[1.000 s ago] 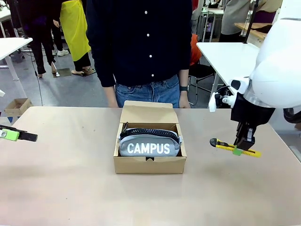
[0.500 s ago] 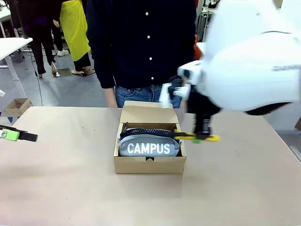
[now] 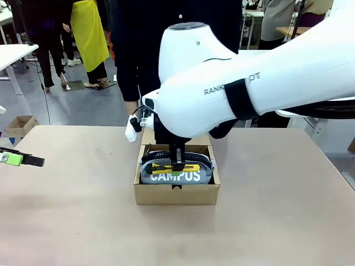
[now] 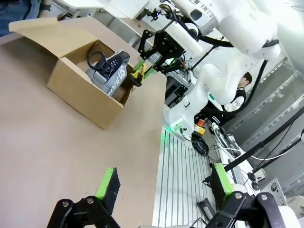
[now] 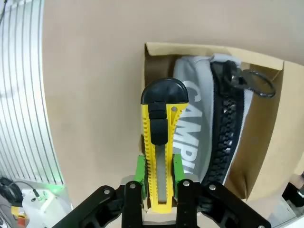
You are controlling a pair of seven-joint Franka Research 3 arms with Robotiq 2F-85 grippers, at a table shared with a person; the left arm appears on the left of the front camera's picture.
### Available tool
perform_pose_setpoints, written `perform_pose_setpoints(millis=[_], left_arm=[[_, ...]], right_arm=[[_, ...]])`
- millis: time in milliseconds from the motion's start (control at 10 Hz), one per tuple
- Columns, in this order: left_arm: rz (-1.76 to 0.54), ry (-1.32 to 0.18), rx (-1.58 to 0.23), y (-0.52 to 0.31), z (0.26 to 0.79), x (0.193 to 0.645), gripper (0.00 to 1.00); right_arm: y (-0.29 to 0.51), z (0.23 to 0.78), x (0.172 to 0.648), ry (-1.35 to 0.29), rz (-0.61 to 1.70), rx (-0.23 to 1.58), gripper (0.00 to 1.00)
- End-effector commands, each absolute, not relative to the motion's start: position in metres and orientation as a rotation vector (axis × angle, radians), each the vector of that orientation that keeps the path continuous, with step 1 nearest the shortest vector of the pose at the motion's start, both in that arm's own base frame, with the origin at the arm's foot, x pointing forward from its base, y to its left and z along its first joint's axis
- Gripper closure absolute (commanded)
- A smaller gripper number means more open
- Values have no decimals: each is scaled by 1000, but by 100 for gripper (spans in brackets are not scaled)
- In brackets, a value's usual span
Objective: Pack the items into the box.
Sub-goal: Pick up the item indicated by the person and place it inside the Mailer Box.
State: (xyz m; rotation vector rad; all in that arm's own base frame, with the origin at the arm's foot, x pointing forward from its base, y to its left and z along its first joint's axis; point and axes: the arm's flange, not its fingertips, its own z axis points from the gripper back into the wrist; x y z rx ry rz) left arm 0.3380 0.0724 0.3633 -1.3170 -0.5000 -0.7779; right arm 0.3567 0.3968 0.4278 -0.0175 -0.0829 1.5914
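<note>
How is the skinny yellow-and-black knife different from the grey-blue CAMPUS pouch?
The slim yellow-and-black utility knife is thin and straight; the grey-blue zip pouch is wide and puffy. The knife is pinched in the right gripper over the brown cardboard box; the pouch lies inside it. The pouch carries white letters; the knife shows none. Both have black parts.

Tan table (image 3: 72, 221), small floor carton (image 3: 20, 125)
</note>
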Motion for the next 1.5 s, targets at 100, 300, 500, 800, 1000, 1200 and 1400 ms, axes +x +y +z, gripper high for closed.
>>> perform_pose_setpoints(millis=[100, 300, 500, 800, 1000, 1200, 1400], left_arm=[[-773, -512, -1329, 73, 367, 336, 0], [-773, -512, -1329, 73, 367, 336, 0], [-773, -512, -1329, 73, 367, 336, 0], [-773, -512, -1329, 73, 367, 336, 0], [-773, -512, -1329, 73, 367, 336, 0], [-773, -512, -1329, 73, 367, 336, 0], [-773, -512, -1329, 73, 367, 336, 0]], right_arm=[[391, 429, 367, -103, 1486, -53, 73], [389, 427, 368, -80, 1489, -57, 73], [389, 427, 369, -74, 1504, -64, 73], [389, 427, 368, -64, 1504, -78, 0], [386, 429, 367, -73, 1492, -92, 0], [379, 435, 365, -88, 1471, -102, 0], [358, 444, 362, -96, 1422, -95, 0]])
